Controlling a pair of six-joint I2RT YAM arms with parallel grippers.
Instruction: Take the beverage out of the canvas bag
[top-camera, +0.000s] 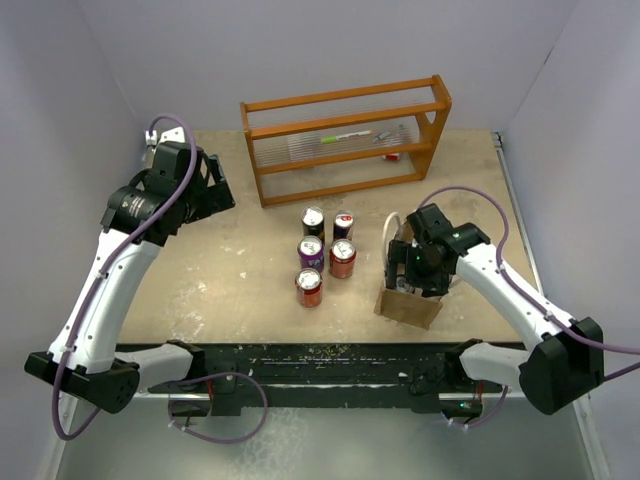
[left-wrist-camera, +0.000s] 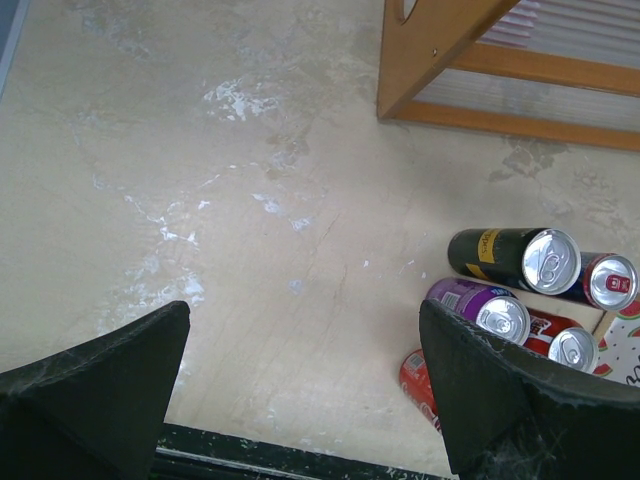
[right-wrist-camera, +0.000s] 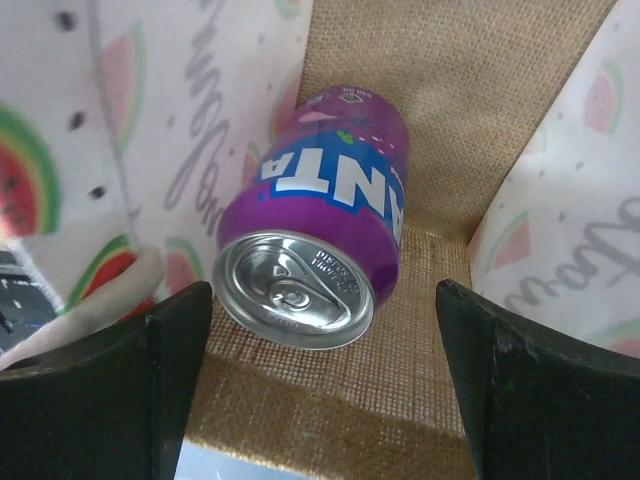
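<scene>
Where the beverage (right-wrist-camera: 315, 235) lies: glossy purple metal cylinder, tilted inside the canvas bag (right-wrist-camera: 470, 80), on coarse woven burlap by watermelon-print lining
Right gripper (right-wrist-camera: 320, 330): black jaws spread wide, flanking it without contact
Left gripper (left-wrist-camera: 305, 370): jaws apart above mottled tabletop (left-wrist-camera: 250, 200)

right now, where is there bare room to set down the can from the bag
Widest bare patch: table left of the five standing cans, out to the left arm. A smaller one sits in the far right corner beside the rack. Crowded: the narrow strip between cans and canvas bag.
</scene>
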